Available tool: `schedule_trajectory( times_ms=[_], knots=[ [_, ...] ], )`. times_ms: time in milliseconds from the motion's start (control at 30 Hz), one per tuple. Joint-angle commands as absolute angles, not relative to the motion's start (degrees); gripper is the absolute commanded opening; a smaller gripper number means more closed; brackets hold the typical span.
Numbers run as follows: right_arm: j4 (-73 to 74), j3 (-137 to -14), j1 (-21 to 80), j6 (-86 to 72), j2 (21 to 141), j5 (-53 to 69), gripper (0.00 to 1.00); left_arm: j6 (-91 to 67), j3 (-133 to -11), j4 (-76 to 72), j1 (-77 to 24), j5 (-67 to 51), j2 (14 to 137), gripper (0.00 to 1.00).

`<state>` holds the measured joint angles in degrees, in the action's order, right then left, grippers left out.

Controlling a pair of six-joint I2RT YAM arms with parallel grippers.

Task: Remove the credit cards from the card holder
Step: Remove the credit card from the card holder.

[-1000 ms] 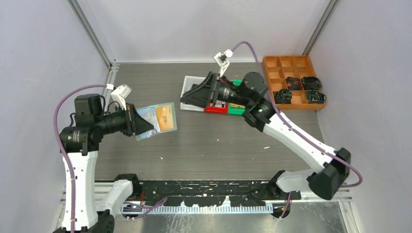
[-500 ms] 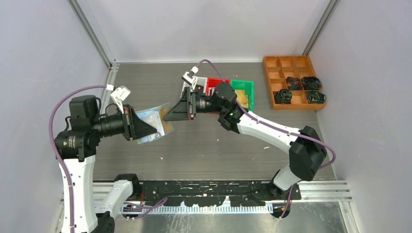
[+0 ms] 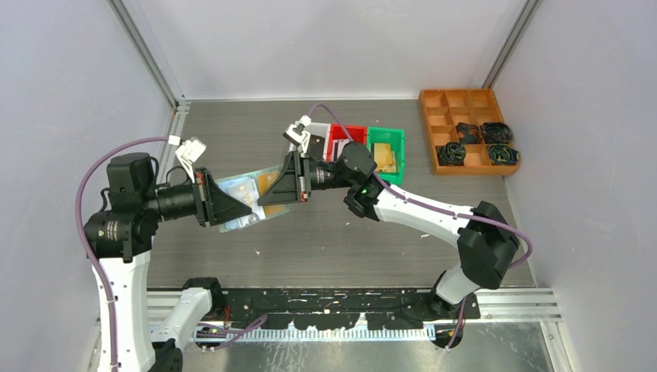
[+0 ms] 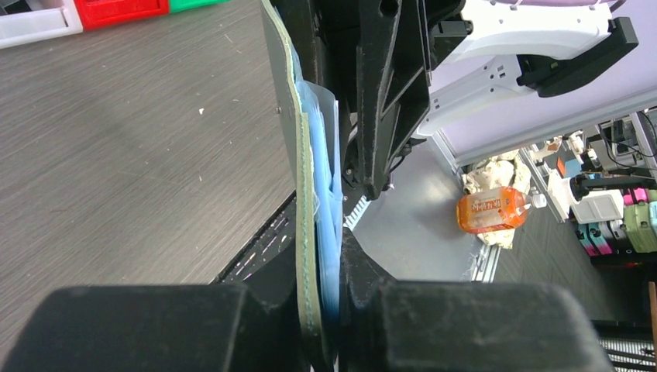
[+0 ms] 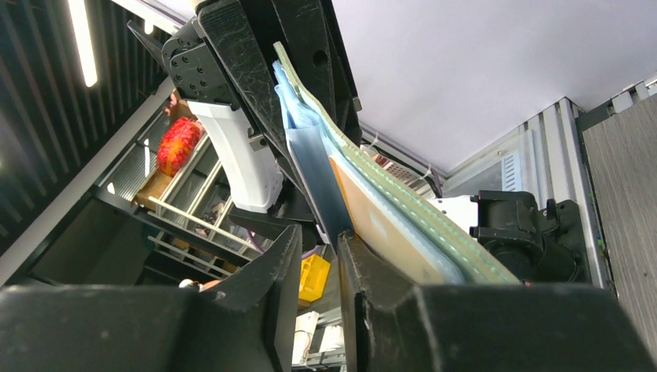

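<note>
The pale green card holder (image 3: pixel 239 191) hangs above the table, with my left gripper (image 3: pixel 242 208) shut on its near edge. In the left wrist view the holder (image 4: pixel 305 178) stands edge-on between the jaws of the left gripper (image 4: pixel 321 260), its clear blue pockets beside it. A gold credit card (image 3: pixel 268 182) sits in the holder's right half. My right gripper (image 3: pixel 265 197) is at that end. In the right wrist view the right gripper (image 5: pixel 320 232) has its jaws a narrow gap apart. A clear pocket's edge (image 5: pixel 310 174) reaches that gap, and the gold card (image 5: pixel 387 229) lies outside it.
White (image 3: pixel 318 130), red (image 3: pixel 346 134) and green (image 3: pixel 390 139) bins stand behind the right arm. A tan card (image 3: pixel 385 160) lies in the green bin. An orange divided tray (image 3: pixel 459 105) with black coiled cables (image 3: pixel 472 143) is at the back right.
My right arm has swung left from the bins to the holder's right end, and its jaws have narrowed from wide apart. The left gripper has kept the holder almost still.
</note>
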<state>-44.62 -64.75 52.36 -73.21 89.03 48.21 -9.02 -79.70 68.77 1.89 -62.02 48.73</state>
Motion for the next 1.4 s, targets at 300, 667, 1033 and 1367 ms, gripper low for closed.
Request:
schedule_trajectory(
  times_ms=[300, 667, 1033, 1367],
  knots=[
    [-57.1, -63.8, 54.3, -78.9, 90.4, 49.7, 0.06, -13.0, -81.7, 63.2, 2.0, -63.4, 48.6, 0.08],
    [-55.8, -59.0, 52.1, -72.2, 85.2, 46.9, 0.01, -20.4, -80.9, 58.8, 2.0, -70.8, 48.2, 0.17],
    [-49.5, -55.7, 52.0, -63.4, 79.0, 44.7, 0.01, -39.6, -75.8, 39.5, 2.2, -76.6, 46.9, 0.08],
    [-48.1, -53.4, 51.1, -62.6, 76.9, 43.8, 0.01, -35.8, -77.9, 42.9, 2.1, -75.6, 47.0, 0.02]
  ],
)
